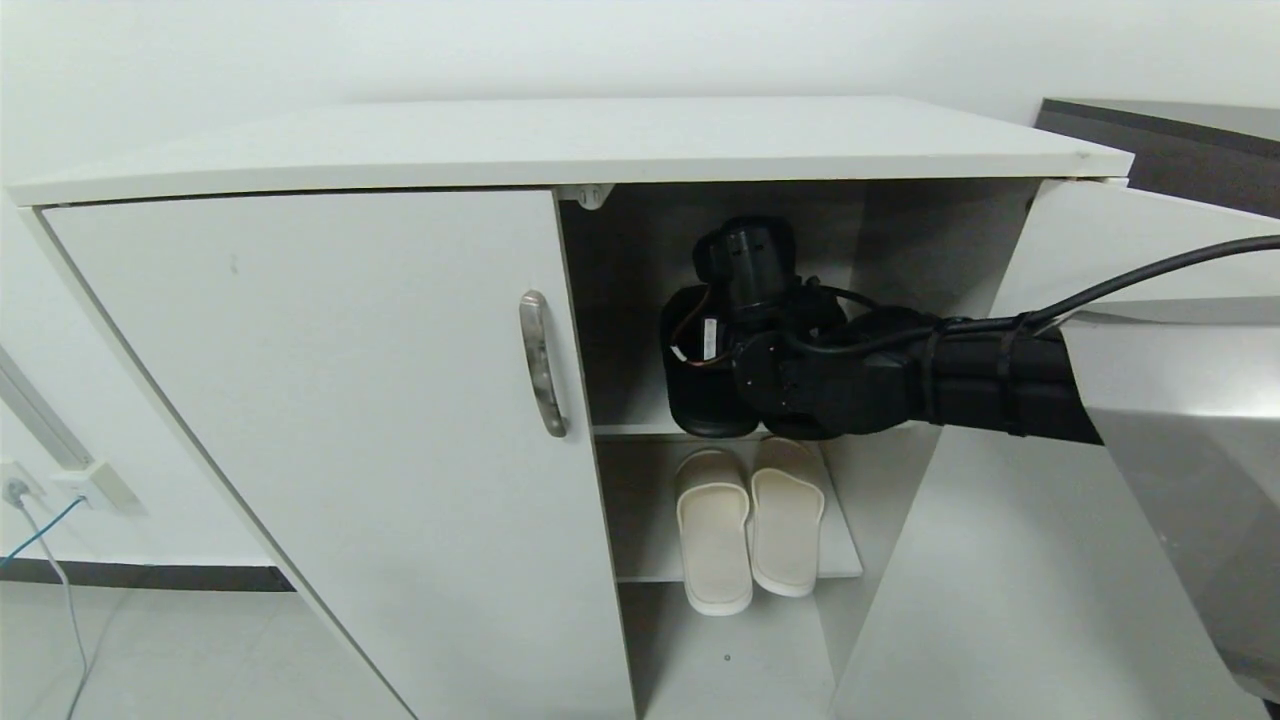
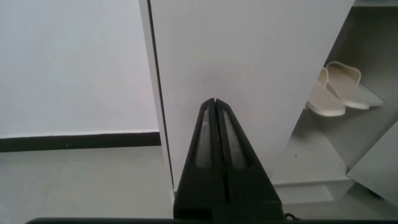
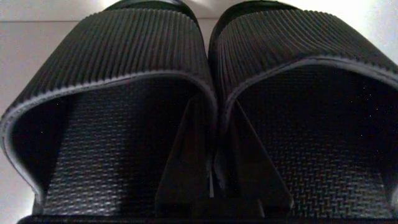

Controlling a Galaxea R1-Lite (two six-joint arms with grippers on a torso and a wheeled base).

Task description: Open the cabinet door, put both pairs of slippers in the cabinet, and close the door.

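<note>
White cabinet (image 1: pixel 600 140) against a white wall, largest thing in head view. Left door (image 1: pixel 330 420) shut, covers the left half, metal handle (image 1: pixel 540 365) at its inner edge. Right door (image 1: pixel 1000 600) swung wide open, exposes the right compartment. Two shelves inside: upper shelf (image 1: pixel 625 430) and lower shelf (image 1: pixel 640 520).

Right arm (image 1: pixel 950 385) comes in from the right across the open doorway into the upper compartment, blocks most of that space and hangs just above the upper shelf.

Black slippers (image 1: pixel 697 400) side by side in the upper compartment, at the upper shelf; contact with the shelf can't be told. Right gripper (image 3: pixel 214 124) nearly closed, pinches the two adjoining inner strap walls of the black slippers (image 3: pixel 155 68) together.

White slippers (image 1: pixel 750 520) lie flat, side by side and touching, on the lower shelf, their near ends overhanging its front edge. Seen also from the left wrist (image 2: pixel 339 90).

Left gripper (image 2: pixel 214 102) outside the cabinet, faces the shut left door, fingers pressed fully together, holds nothing.

Grey floor (image 1: pixel 150 650) below. Wall socket (image 1: pixel 90 485) low on the wall at far left, blue cable (image 1: pixel 40 535) hanging from beside it.
</note>
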